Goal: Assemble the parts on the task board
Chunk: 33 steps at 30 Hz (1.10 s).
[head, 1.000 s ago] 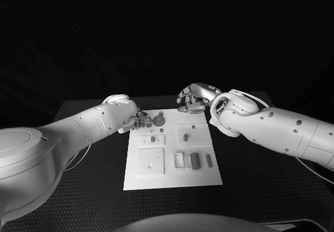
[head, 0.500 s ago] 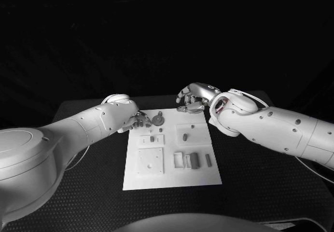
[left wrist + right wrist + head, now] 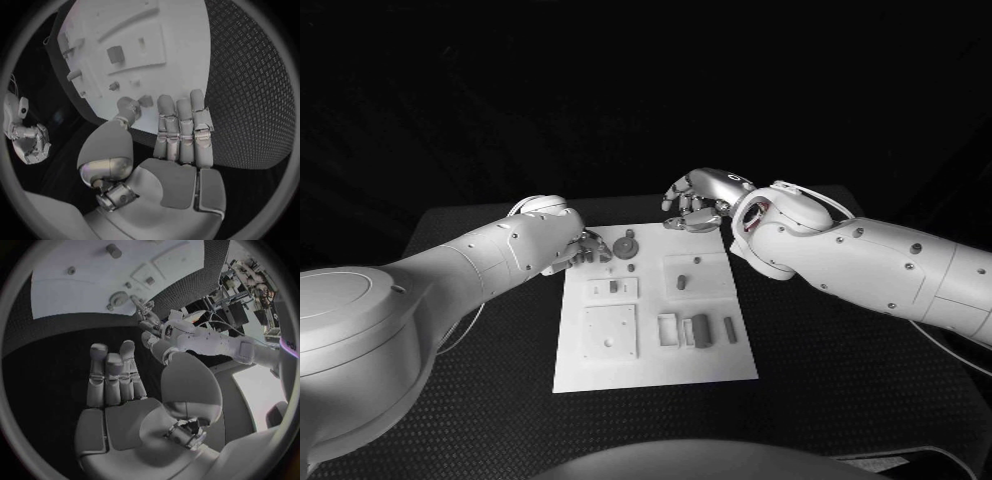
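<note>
Task board (image 3: pixel 610 365), a white plate, lies in the middle of the black worktop (image 3: pixel 848 380), long side running away from the robot. Left hand (image 3: pixel 586 248) sits at the board's far left corner; in the left wrist view its fingers (image 3: pixel 184 127) lie straight and side by side with the thumb apart, tips at the board's edge, and a small grey piece between thumb and fingertips. Whether the tips touch the plate cannot be told. Just beside that hand, on the far end of the board, stands a round gear-like part (image 3: pixel 630 246), with a small peg (image 3: pixel 633 268) close behind it toward the robot. Right hand (image 3: pixel 701 205) hangs over the board's far right corner, fingers loosely curled downward; the right wrist view shows its fingers (image 3: pixel 112 375) extended together above the dark worktop, holding nothing. Farther out, nearer the robot, the board carries a small block in a square recess (image 3: pixel 613 289), an upright grey piece (image 3: pixel 682 283) on the right panel, a square plate with a centre dot (image 3: pixel 610 333), and a row of grey bars (image 3: pixel 702 330).
</note>
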Tool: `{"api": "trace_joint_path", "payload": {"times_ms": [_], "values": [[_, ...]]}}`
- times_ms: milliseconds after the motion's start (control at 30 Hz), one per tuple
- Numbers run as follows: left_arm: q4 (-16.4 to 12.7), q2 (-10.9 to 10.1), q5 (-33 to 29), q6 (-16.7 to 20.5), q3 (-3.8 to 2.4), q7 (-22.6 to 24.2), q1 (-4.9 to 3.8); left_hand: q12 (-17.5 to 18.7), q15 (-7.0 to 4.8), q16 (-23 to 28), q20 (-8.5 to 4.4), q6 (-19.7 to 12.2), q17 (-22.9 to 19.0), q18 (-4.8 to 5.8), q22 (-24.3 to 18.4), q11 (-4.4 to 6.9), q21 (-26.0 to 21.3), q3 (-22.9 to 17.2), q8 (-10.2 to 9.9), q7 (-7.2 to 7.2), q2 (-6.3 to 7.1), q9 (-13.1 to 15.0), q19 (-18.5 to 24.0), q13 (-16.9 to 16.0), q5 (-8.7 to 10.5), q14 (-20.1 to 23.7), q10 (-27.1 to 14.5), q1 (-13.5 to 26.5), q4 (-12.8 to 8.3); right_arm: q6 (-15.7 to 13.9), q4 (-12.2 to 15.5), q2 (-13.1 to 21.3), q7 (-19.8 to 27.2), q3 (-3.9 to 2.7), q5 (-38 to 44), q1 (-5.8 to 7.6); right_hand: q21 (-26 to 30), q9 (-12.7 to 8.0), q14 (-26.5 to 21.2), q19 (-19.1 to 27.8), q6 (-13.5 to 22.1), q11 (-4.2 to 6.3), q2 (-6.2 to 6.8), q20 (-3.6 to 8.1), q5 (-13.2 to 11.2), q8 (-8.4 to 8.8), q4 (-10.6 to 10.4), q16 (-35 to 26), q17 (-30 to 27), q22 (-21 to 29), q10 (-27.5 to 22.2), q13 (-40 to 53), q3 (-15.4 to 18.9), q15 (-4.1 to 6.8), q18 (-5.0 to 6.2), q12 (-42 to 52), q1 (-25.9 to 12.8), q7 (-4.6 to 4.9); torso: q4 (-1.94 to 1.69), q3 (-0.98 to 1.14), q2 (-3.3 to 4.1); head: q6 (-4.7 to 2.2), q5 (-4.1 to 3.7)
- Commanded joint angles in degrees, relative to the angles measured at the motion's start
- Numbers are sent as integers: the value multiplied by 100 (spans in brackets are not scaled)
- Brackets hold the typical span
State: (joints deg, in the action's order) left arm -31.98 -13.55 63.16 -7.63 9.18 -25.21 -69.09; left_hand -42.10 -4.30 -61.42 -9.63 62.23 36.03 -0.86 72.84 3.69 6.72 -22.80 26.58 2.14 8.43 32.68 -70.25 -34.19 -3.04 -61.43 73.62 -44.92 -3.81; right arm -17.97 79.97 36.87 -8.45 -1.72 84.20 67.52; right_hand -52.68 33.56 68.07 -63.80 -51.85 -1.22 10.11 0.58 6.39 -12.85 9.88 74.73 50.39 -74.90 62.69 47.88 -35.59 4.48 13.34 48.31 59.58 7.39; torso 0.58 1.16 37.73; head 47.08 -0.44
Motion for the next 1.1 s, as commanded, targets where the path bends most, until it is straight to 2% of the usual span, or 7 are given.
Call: {"api": "trace_joint_path", "payload": {"times_ms": [33, 533, 700, 800, 867, 933, 1100], "values": [[19, 26, 36, 39, -3, 12, 3, -42, -19, -21, -21, 33, 4, -49, 9, 23, 29, 40, 33, 3, -55, 7, -40, -8, 25, -37, 18, 26, 8, 56, 15, 5, 11, -5, 24, 8, 23, -6, -10, 10, -9, -12, -18, 32, 6, 32, -41, -18, -7, -29, -31, 10, -6, 41, 166, -23, -39, 44, -4, 5, -1, 11, -15], [31, 79, 34, 68, -6, 37, 3, -59, -24, -33, -29, 37, -2, -49, 23, 29, 27, 64, 42, -3, -53, 13, -44, -14, 26, -41, 16, 44, 27, 53, 22, 2, 8, -5, 25, 17, 23, -5, -10, 10, -10, -12, -17, 32, 6, 31, -42, -18, -7, -30, -31, 11, -4, 42, 166, -23, -40, 44, -2, 7, -9, 16, -67], [77, 122, 34, 21, -6, 32, 14, -66, -28, -38, -33, 38, -4, -49, 29, 32, 27, 67, 45, -5, -58, 16, -48, -16, 25, -43, 17, 41, 32, 59, 17, -2, 6, -5, 25, 19, 23, -5, -9, 10, -11, -11, -17, 32, 6, 31, -43, -18, -7, -30, -31, 11, -4, 42, 166, -23, -40, 44, -1, -1, -12, 8, -97], [95, 141, 34, 23, -6, 27, 20, -72, -30, -43, -36, 38, -6, -50, 34, 34, 27, 67, 48, -7, -66, 18, -50, -19, 25, -45, 17, 25, 27, 56, 20, -12, 6, -5, 25, 23, 23, -5, -9, 10, -11, -11, -17, 32, 6, 31, -43, -18, -7, -30, -31, 11, -4, 42, 166, -23, -40, 44, -9, 16, -9, 7, -102], [102, 151, 34, 1, -5, 27, 21, -72, -30, -43, -36, 38, -6, -50, 34, 34, 27, 67, 48, -7, -66, 18, -50, -19, 25, -45, 17, 25, 27, 58, 18, -12, 7, -5, 25, 23, 24, -5, -9, 10, -10, -11, -17, 33, 6, 32, -43, -18, -7, -30, -31, 11, -3, 42, 166, -23, -40, 44, -9, 17, -9, 7, -130], [103, 156, 34, 0, -5, 27, 21, -72, -30, -43, -36, 38, -6, -50, 34, 34, 27, 67, 48, -7, -66, 18, -50, -19, 25, -45, 17, 25, 27, 58, 17, -13, 6, -5, 25, 24, 24, -6, -9, 10, -9, -11, -16, 33, 6, 32, -42, -18, -6, -31, -31, 11, -3, 42, 166, -23, -39, 44, -3, 6, -10, 7, -141], [141, 179, 34, 17, -5, 21, 36, -72, -30, -43, -36, 38, -6, -50, 34, 34, 27, 67, 48, -7, -66, 18, -50, -19, 25, -45, 17, 25, 27, 59, 23, -10, 3, -5, 25, 31, 24, -6, -9, 10, -9, -11, -15, 33, 6, 33, -43, -18, -6, -31, -31, 12, -2, 42, 166, -23, -40, 44, -3, 6, -6, 6, -154]]}}
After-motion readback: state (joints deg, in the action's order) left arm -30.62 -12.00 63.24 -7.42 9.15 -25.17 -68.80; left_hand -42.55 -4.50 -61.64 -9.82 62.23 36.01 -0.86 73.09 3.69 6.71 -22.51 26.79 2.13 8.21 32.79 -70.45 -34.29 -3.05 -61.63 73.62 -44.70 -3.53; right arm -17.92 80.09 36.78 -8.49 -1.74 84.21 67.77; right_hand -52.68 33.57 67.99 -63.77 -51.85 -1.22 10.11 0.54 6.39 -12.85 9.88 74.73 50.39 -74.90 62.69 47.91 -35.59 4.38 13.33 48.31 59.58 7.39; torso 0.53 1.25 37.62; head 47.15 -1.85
